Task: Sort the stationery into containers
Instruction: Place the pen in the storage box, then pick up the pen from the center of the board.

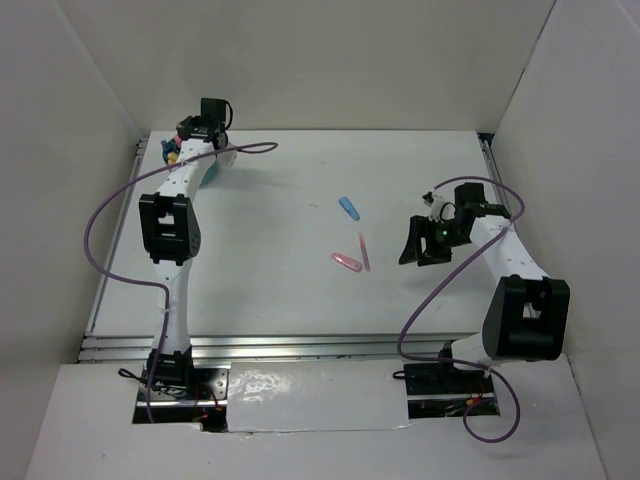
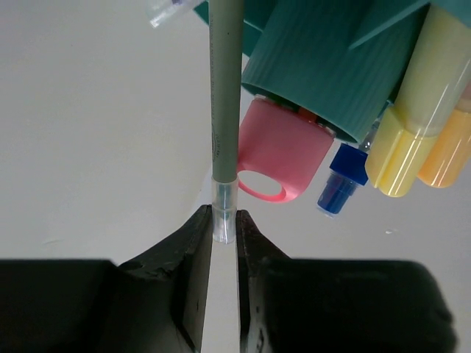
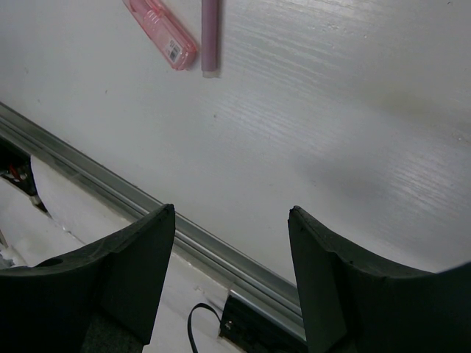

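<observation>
- Our left claw (image 2: 223,229) pinches the clear end of a grey pen (image 2: 225,88).
- The pen runs along the wall of the teal tub (image 2: 324,73), at ten o'clock on the table (image 1: 300,310).
- The tub holds a pink marker (image 2: 283,151), a yellow highlighter (image 2: 412,140) and a blue-capped bottle (image 2: 342,176).
- Our right claw (image 3: 229,212) hangs spread at three o'clock.
- A pink clip (image 3: 162,33) and a thin pink pen (image 3: 210,37) lie at its nine o'clock.
</observation>
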Controlling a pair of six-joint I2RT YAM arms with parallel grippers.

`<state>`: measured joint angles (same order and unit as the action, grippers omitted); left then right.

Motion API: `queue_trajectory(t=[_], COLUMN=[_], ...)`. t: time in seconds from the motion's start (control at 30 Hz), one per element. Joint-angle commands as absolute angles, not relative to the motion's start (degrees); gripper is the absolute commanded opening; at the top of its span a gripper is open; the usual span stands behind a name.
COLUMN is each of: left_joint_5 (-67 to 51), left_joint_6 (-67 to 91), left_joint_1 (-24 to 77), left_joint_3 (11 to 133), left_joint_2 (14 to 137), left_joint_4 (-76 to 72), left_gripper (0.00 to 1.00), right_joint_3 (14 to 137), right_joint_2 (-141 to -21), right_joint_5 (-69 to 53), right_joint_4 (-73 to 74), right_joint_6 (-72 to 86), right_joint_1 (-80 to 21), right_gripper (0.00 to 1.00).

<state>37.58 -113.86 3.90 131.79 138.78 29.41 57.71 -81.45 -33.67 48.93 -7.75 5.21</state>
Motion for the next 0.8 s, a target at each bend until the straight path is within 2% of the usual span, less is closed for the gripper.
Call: queue_trajectory(t=[0.0, 0.13, 0.17, 0.23, 0.27, 0.3, 0.47, 0.57, 0.67, 0.77], left_joint_5=[39.3, 38.9, 38.8, 38.6, 38.5, 38.4, 37.7, 35.7, 30.2, 24.0], left_joint_6=[-134.1, -135.0, -135.0, -135.2, -135.2, -135.0, -134.6, -133.0, -123.1, -109.3], left_joint_1=[4.4, 4.9, 5.2, 5.6, 6.0, 6.2, 7.5, 8.4, 10.3, 12.2], left_joint_3=[131.1, 130.0, 129.8, 129.2, 129.1, 128.7, 128.9, 133.2, 137.5, 135.9], left_joint_2=[138.5, 137.6, 137.5, 136.8, 136.6, 136.3, 135.3, 135.4, 132.6, 127.9], left_joint_4=[27.0, 25.3, 24.9, 24.8, 24.9, 24.9, 23.5, 24.3, 29.6, 32.9], left_gripper=[0.29, 0.34, 0.41, 0.42, 0.51, 0.54, 0.56, 0.56, 0.57, 0.57], right_joint_3=[57.1, 57.1, 57.1, 57.2, 57.1, 57.1, 57.2, 57.5, 57.7, 57.8], right_joint_2=[-80.2, -80.2, -80.2, -80.2, -80.3, -80.3, -79.8, -79.1, -77.5, -76.1], right_joint_5=[-34.4, -34.8, -34.9, -35.2, -35.2, -35.3, -35.8, -35.6, -35.7, -35.2], right_joint_4=[46.4, 46.6, 46.6, 46.7, 46.6, 46.7, 46.8, 46.8, 46.8, 46.1], right_joint_6=[-7.9, -8.0, -8.1, -8.0, -8.0, -8.1, -8.2, -8.3, -8.3, -8.3], right_joint_1=[6.1, 6.5, 6.7, 6.9, 6.9, 6.9, 7.2, 7.6, 7.6, 6.8], right_gripper=[0.70, 0.70, 0.70, 0.70, 0.70, 0.70, 0.70, 0.70, 0.69, 0.68])
